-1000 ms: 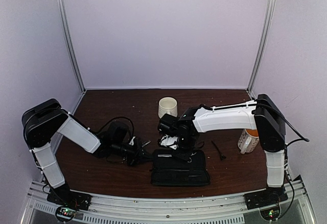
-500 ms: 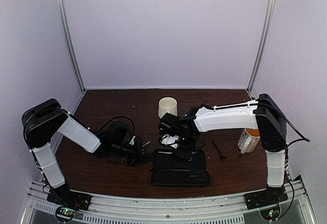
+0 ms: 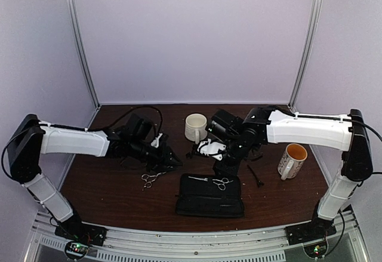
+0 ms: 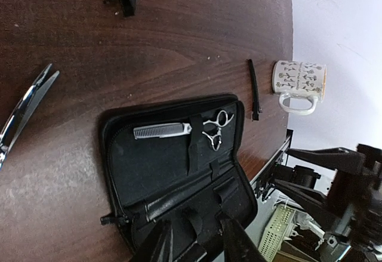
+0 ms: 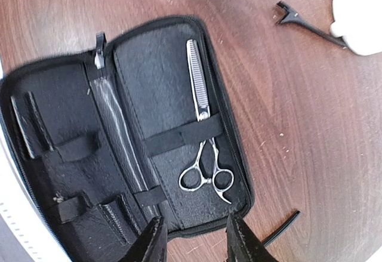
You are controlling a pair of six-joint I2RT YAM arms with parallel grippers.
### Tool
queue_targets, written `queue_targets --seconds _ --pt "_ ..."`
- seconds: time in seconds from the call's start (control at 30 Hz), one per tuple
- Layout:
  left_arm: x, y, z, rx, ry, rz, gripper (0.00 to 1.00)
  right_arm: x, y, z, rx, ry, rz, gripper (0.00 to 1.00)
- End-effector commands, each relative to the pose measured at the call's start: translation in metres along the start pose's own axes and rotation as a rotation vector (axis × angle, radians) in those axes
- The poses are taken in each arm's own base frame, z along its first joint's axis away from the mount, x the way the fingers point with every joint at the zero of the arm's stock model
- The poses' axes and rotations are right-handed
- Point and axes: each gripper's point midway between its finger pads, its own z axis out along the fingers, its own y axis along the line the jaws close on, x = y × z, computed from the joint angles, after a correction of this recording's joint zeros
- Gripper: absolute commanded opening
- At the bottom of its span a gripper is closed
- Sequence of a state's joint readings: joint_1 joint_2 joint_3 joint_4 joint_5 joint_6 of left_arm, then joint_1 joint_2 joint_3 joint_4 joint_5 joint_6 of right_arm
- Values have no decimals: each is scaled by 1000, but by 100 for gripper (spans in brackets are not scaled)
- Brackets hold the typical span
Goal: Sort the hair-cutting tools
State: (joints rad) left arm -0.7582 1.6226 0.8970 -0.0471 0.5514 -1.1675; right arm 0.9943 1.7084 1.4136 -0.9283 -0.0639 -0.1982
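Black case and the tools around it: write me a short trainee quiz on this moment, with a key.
1. True or false: the thinning scissors lie under a strap inside the open case.
2. Pick one. In the top view the other scissors lie: A inside the case too; B on the table, left of the case; C hanging off the table's edge.
3. What do the left gripper and the right gripper hold?

Key: 1 true. 2 B. 3 Nothing. Both stand open above the case with nothing between their fingers.
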Motion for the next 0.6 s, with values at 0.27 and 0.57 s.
queue_targets --seconds 0.27,0.57 --pt "-25 64 -106 -746 -35 521 48 19 4 -20 -116 -131 -210 36" --pt "-12 95 -120 -808 1 738 44 35 8 -8 -159 -128 -271 34"
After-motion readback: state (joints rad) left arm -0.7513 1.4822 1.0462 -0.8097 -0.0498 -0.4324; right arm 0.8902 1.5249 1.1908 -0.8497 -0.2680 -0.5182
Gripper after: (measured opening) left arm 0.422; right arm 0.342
